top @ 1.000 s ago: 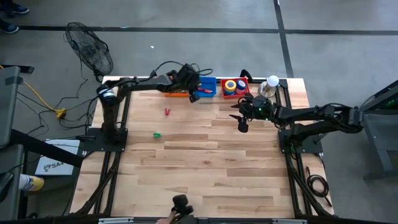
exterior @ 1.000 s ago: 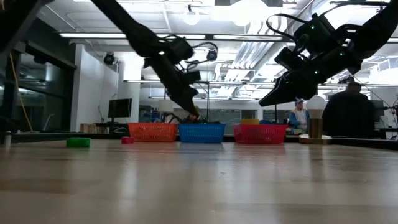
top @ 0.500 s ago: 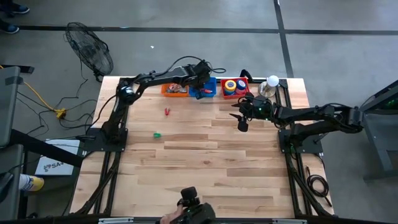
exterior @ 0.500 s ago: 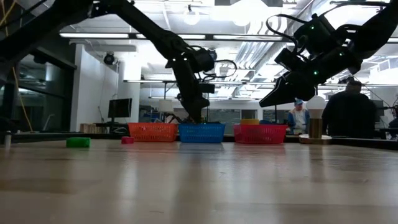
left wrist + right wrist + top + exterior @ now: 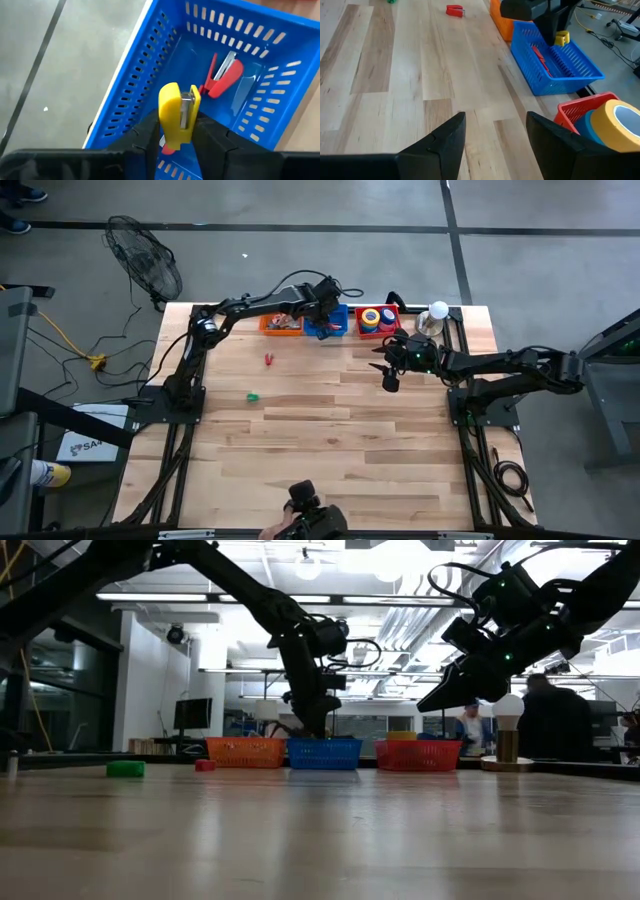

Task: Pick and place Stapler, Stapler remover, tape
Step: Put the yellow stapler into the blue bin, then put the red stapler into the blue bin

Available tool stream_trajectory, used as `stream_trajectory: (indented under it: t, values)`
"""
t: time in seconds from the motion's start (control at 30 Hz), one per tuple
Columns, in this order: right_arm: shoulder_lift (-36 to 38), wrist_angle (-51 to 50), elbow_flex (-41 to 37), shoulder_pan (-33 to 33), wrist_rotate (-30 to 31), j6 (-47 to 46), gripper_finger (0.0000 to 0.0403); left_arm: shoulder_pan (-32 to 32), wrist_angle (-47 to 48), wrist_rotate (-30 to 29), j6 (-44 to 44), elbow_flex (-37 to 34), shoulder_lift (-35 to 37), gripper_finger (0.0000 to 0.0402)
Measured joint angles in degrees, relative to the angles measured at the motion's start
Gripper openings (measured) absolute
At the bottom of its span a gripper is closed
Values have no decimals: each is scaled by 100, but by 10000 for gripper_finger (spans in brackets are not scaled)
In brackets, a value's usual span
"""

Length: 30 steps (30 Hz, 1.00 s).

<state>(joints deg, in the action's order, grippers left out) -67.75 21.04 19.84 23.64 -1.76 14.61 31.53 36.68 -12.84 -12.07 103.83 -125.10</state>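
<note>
My left gripper (image 5: 177, 125) reaches over the blue basket (image 5: 330, 322) at the table's far edge, pointing steeply down, shut on a yellow stapler (image 5: 178, 111). The right wrist view shows that stapler (image 5: 562, 37) at the basket's rim. A red stapler (image 5: 223, 78) lies on the basket's floor. Tape rolls, yellow (image 5: 620, 117) and blue, sit in the red basket (image 5: 379, 319). A red stapler remover (image 5: 269, 360) and a green one (image 5: 253, 395) lie on the table. My right gripper (image 5: 495, 125) hovers open over the table near the red basket. My left gripper pinches the yellow stapler by its two flat sides (image 5: 167, 125) between its two fingers. The fingers come from above, slanting steeply down. The stapler's free end sticks out beyond the fingertips, over the inside of the blue basket and clear of the red stapler.
An orange basket (image 5: 281, 325) stands left of the blue one. A white ball on a metal base (image 5: 438, 311) stands at the far right corner. Bare wood (image 5: 330, 450) covers the table's middle and near half. People sit in the room behind.
My left gripper has lowered and shifted a little, staying over the blue basket. It has tipped from a slant to pointing steeply down, carrying the yellow stapler. It has kept still for the last half second.
</note>
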Motion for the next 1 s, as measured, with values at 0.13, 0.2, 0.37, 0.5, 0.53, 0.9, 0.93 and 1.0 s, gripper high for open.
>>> stream_trajectory:
  t: [0.13, 0.2, 0.37, 0.5, 0.53, 0.9, 0.93, 1.0]
  values:
    - [0, -3, 0, 0, 0, 0, 199, 0, 13, -15, 34, 0, 0, 122]
    - [0, -10, 0, 0, 0, 0, 199, 0, 25, -17, 36, 0, 0, 133]
    - [0, -36, 0, 0, 0, -1, 199, 0, 38, -24, 30, -2, 0, 155]
    - [0, -71, 0, 0, 0, -4, 199, 0, 220, -219, -116, -10, 60, 169]
    - [0, -72, 0, 0, 1, -4, 199, 0, 297, -290, -141, -13, 115, 171]
    - [0, -146, 0, 0, 4, 42, 199, -2, 2200, -119, -120, -2, 1053, 172]
    - [0, -179, 0, -1, 4, 42, 199, -2, 2452, -102, -74, -2, 1100, 172]
    - [0, -199, 0, 0, 4, 64, 199, -2, 2891, 30, 71, -2, 1174, 172]
